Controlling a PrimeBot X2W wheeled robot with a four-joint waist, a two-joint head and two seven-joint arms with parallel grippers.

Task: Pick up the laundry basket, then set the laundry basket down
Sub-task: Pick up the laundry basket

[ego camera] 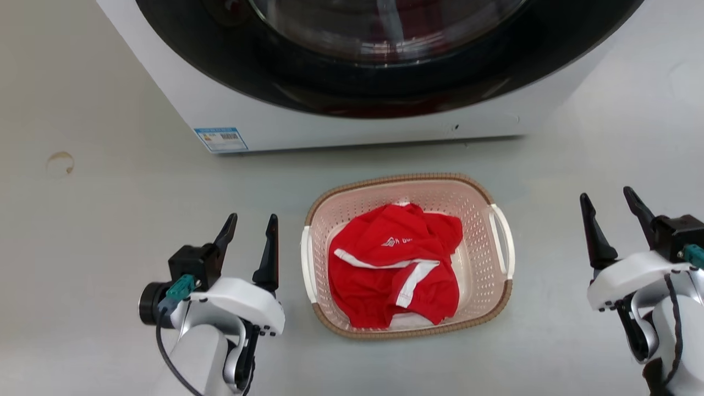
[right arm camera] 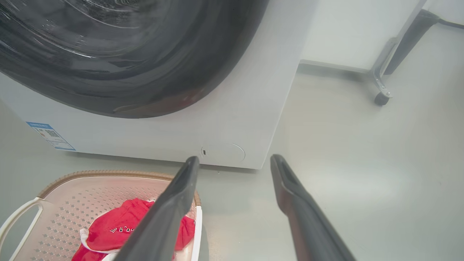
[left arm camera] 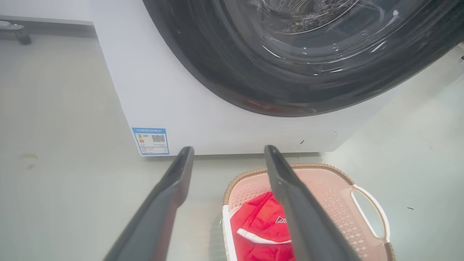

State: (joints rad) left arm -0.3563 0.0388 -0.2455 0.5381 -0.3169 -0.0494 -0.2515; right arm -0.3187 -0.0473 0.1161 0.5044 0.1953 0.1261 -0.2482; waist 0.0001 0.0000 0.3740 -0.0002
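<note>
- Directly in front of the washer, on the smooth pale floor, stands the laundry basket. It is a rounded-rectangular tub of pale pink plastic. Its walls are perforated with small holes and its rim is a brown woven-look band. A white loop handle sits on each side.
- Inside the basket lies a crumpled red garment with white trim and a small white print. It covers most of the bottom.
- Washer body: white and boxy, with a large round door of glossy dark ring and clear glass. A blue-bordered label is fixed at its lower front left corner.
- Left of the washer's front, a brownish ring mark shows on the floor. Beyond the washer's right side stands a metal leg with a small caster.
- Left gripper: in front of the washer, just beside the basket's left handle and apart from it. Its dark tapered fingers are spread wide, released and empty.
- Right gripper: in front of the washer's right corner, well apart from the basket's right handle. Its fingers are spread wide and grasp nothing.
</note>
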